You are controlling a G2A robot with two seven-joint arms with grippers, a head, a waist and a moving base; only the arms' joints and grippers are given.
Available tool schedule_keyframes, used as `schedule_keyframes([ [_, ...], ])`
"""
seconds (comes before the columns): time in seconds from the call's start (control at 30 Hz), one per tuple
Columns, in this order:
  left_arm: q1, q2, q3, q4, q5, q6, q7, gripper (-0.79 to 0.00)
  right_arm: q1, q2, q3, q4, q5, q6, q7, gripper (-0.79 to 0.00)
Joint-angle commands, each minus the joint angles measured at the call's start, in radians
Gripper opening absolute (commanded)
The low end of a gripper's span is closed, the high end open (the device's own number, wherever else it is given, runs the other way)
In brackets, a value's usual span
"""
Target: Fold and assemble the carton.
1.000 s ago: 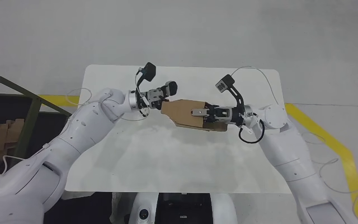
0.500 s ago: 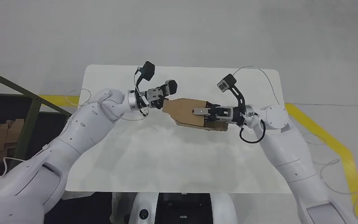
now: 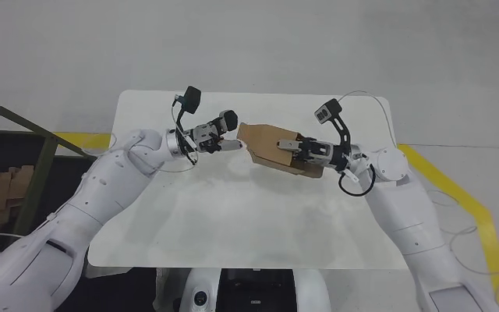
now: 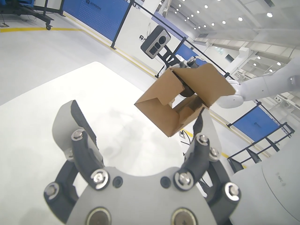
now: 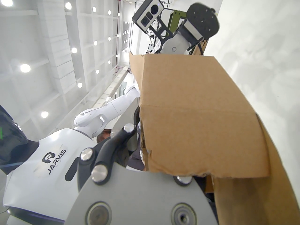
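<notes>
The carton (image 3: 269, 144) is held above the middle of the table (image 3: 234, 226), with its long axis running arm to arm and its open, part-folded end turned toward the left gripper (image 3: 231, 132). That gripper is spread wide and holds nothing; one finger (image 4: 202, 127) lies just beside a flap, and contact cannot be confirmed. The opposite end is clamped by the right gripper (image 3: 300, 147).

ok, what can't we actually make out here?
Right wrist view: the carton covers the fingers of the right gripper, so the grip spot is hidden.
Left wrist view: one of the left gripper's fingers overlaps the carton's lower edge; touching or apart, cannot tell.
Top view: the carton's flaps are too small to read.
</notes>
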Motion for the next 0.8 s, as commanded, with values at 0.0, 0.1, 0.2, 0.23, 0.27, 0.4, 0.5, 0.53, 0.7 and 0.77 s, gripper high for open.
schedule_keyframes([
  [0.0, 0.009, 0.006, -0.002, -0.020, -0.003, 0.000, -0.016, 0.000, -0.001, 0.000, 0.001, -0.001, -0.001, 0.003, -0.006, -0.785],
  [0.1, 0.013, 0.009, 0.000, -0.033, -0.007, 0.000, -0.037, 0.000, -0.002, -0.001, -0.001, -0.004, -0.001, 0.007, -0.013, -0.785],
  [0.2, 0.004, 0.006, 0.007, -0.033, -0.003, 0.000, -0.057, 0.000, -0.002, -0.002, -0.004, -0.014, -0.004, 0.010, -0.017, -0.785],
  [0.23, 0.001, 0.004, 0.010, -0.033, -0.002, 0.000, -0.059, 0.000, -0.002, -0.002, -0.006, -0.019, -0.008, 0.010, -0.019, -0.785],
  [0.27, -0.001, 0.003, 0.013, -0.033, -0.002, 0.000, -0.061, 0.000, -0.002, -0.002, -0.007, -0.022, -0.013, 0.009, -0.020, -0.785],
  [0.4, -0.016, -0.005, 0.018, -0.011, 0.004, 0.000, -0.064, 0.000, -0.010, 0.000, -0.005, -0.043, -0.025, 0.009, -0.027, -0.785],
  [0.5, -0.025, -0.011, 0.023, 0.000, 0.005, 0.000, -0.068, 0.000, -0.016, 0.001, -0.004, -0.058, -0.035, 0.010, -0.028, -0.785],
  [0.53, -0.028, -0.013, 0.025, 0.001, 0.006, 0.000, -0.070, 0.000, -0.018, 0.001, -0.005, -0.063, -0.037, 0.011, -0.030, -0.785],
  [0.7, -0.041, -0.023, 0.035, -0.003, 0.021, 0.000, -0.084, 0.000, -0.025, 0.001, -0.009, -0.081, -0.054, 0.013, -0.041, -0.785],
  [0.77, -0.046, -0.025, 0.037, -0.006, 0.029, 0.000, -0.087, 0.000, -0.027, 0.001, -0.011, -0.085, -0.056, 0.014, -0.045, -0.785],
])
